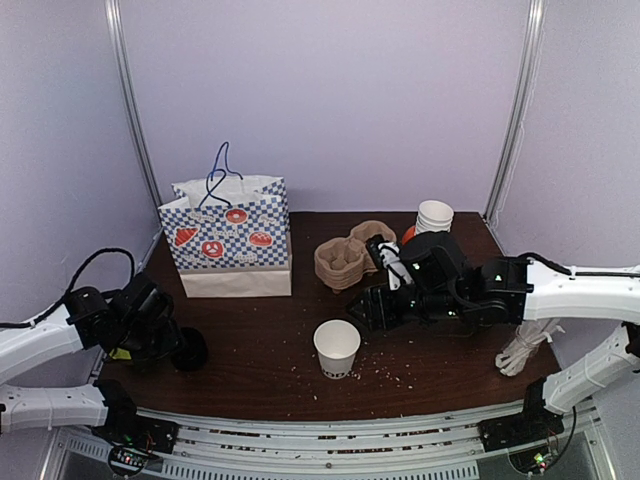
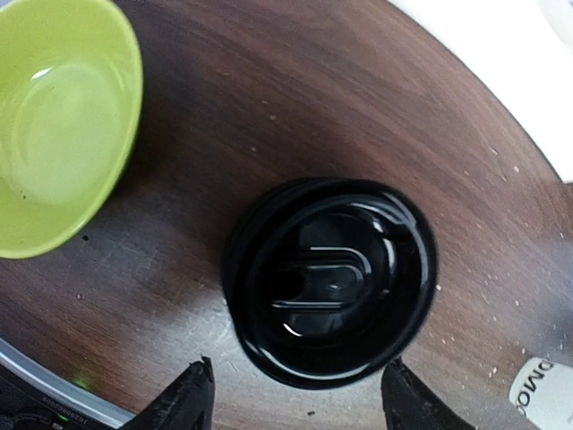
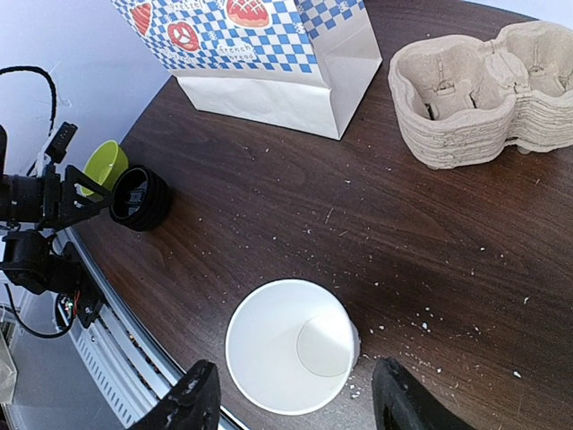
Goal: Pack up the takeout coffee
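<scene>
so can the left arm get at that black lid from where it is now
Probably yes. The left gripper hangs open right over the black lid, with nothing between them. The green bowl sits off to one side, apart from the lid, and should not get in the way.

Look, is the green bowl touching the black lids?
Apart. The left wrist view looks down on both: a strip of bare brown table runs between the bowl and the lids.
</scene>
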`<state>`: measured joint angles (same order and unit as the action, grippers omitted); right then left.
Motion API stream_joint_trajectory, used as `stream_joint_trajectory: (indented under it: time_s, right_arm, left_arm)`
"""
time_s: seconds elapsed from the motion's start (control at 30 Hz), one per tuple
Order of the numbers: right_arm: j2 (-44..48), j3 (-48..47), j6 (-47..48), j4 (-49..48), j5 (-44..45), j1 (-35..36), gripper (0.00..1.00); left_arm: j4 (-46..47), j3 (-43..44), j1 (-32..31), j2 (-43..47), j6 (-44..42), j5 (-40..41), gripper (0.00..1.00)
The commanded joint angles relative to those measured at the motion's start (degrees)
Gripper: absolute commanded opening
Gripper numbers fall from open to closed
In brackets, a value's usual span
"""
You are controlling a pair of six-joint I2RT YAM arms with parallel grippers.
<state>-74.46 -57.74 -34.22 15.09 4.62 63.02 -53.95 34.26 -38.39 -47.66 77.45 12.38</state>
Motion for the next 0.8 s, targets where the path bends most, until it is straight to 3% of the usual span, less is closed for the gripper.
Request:
stream_joint_trajectory:
  time_s: [0.0, 0.47, 0.77]
  right_arm:
    - [-0.47, -2.02, 0.93, 1.19, -0.43, 0.17, 0.6]
    - [-0.08, -2.46, 1.04, 1.95, 0.66, 0.21, 0.59]
    - [-0.25, -2.93, 0.96, 1.88, 1.09, 0.17, 0.59]
  left_arm:
    - [4.23, -2.09, 1.96, -1.99, -2.39, 0.29, 0.61]
    - [8.32, -2.27, 1.96, -6.06, -4.61, -0.86, 0.02]
    - [10.05, 2.87, -1.31, -8.67, -7.45, -3.27, 0.0]
